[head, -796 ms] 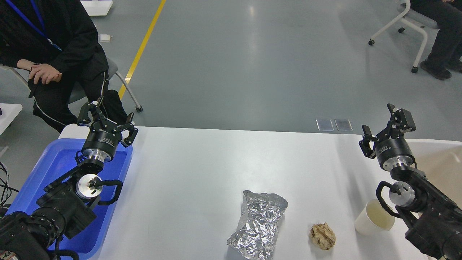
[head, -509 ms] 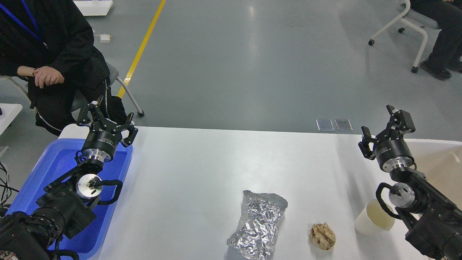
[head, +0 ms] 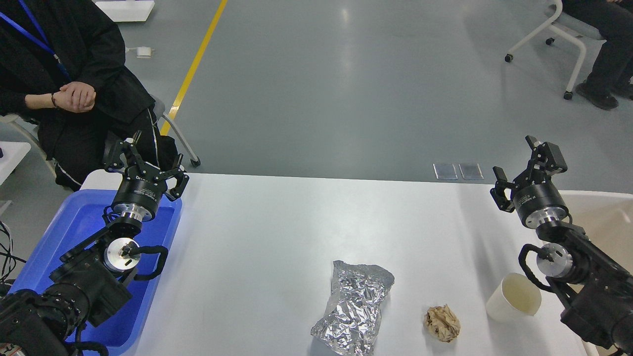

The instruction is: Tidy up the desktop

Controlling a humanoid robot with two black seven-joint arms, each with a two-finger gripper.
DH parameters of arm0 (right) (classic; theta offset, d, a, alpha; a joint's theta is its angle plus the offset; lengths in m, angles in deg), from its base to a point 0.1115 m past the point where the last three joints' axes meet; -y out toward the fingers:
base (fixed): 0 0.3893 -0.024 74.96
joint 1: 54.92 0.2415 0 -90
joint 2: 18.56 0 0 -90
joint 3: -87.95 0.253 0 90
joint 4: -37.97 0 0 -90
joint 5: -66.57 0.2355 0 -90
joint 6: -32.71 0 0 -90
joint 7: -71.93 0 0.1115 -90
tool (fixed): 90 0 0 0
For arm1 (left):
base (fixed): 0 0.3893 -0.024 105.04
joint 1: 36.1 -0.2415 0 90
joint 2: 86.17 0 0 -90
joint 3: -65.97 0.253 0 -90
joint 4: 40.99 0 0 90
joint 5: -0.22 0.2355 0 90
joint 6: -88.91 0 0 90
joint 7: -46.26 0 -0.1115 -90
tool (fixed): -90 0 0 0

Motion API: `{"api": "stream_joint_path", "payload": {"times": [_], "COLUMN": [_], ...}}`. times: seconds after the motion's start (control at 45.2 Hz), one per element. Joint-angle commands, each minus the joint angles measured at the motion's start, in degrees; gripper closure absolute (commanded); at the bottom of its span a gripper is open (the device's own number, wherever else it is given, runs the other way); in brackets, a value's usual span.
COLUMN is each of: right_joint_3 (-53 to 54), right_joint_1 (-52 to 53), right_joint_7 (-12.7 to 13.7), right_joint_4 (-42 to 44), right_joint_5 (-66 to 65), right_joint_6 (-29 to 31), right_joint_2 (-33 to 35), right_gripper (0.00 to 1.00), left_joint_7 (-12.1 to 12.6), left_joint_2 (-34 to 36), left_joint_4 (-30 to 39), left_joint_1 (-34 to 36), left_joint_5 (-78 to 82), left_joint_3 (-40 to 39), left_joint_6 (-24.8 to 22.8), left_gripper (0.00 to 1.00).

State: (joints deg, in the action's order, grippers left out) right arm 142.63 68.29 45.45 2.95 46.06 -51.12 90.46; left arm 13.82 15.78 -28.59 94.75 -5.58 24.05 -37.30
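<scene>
Since the earlier frames, the right gripper [head: 524,170] has risen a little toward the upper right of the frame and drawn slightly away from the paper cup [head: 514,297], which now shows clear of the arm's dark links. Its fingers are spread apart and hold nothing. At the left of the frame the left gripper [head: 146,165] has barely shifted; it hovers over the far end of the blue plastic tray [head: 54,237], fingers likewise spread and empty. The seated person [head: 64,89] at upper left has barely changed posture, with hands still clasped.

Nothing on the desktop [head: 277,232] has been touched, so I judge that tidying has not yet begun and the right arm is only readying itself. The desktop fills the lower middle of the frame, a smooth white matte slab with rounded far corners.

Three items lie along its lower edge:
- a crumpled foil wrapper [head: 353,309], silvery, creased and faceted, roughly oblong;
- just right of it, a tan crumpled paper ball [head: 442,323], small and rough;
- further right, the cream paper cup, upright, open-mouthed and apparently empty.

A beige bin [head: 603,217] sits at the right edge, partly behind the right arm.
</scene>
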Motion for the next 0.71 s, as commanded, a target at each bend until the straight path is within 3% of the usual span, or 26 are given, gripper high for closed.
{"api": "stream_joint_path", "payload": {"times": [0.0,0.155,0.332,0.442,0.531,0.686], "right_joint_3": [-1.60,-1.60,-1.95,-3.70,-7.92,-11.97], "right_joint_1": [-0.61,-1.05,-2.01,-2.37,-1.84,-0.70], "right_joint_7": [0.20,1.25,9.51,11.79,15.75,17.42], "right_joint_4": [-3.91,-6.37,-12.53,-16.83,-21.13,-26.24], "right_joint_5": [0.03,0.29,1.79,0.73,0.20,-0.32], "right_joint_6": [0.16,1.04,3.32,3.94,6.48,15.61], "right_joint_2": [4.52,5.85,9.97,15.42,21.39,30.19], "right_gripper": [0.00,0.00,0.00,0.00,0.00,0.00], "left_joint_7": [0.01,0.01,0.01,0.01,-0.08,0.01], "left_joint_2": [0.00,0.00,0.00,-0.09,0.00,-0.08], "left_joint_4": [0.00,0.00,0.00,0.00,0.00,0.00], "left_joint_1": [0.01,0.01,0.01,0.01,0.01,-0.07], "left_joint_5": [0.00,0.00,0.00,0.00,0.00,0.00], "left_joint_3": [0.00,0.00,0.00,0.00,0.00,0.00], "left_joint_6": [-0.01,-0.01,-0.01,-0.01,-0.01,-0.01], "left_gripper": [0.00,0.00,0.00,0.00,0.00,0.00]}}
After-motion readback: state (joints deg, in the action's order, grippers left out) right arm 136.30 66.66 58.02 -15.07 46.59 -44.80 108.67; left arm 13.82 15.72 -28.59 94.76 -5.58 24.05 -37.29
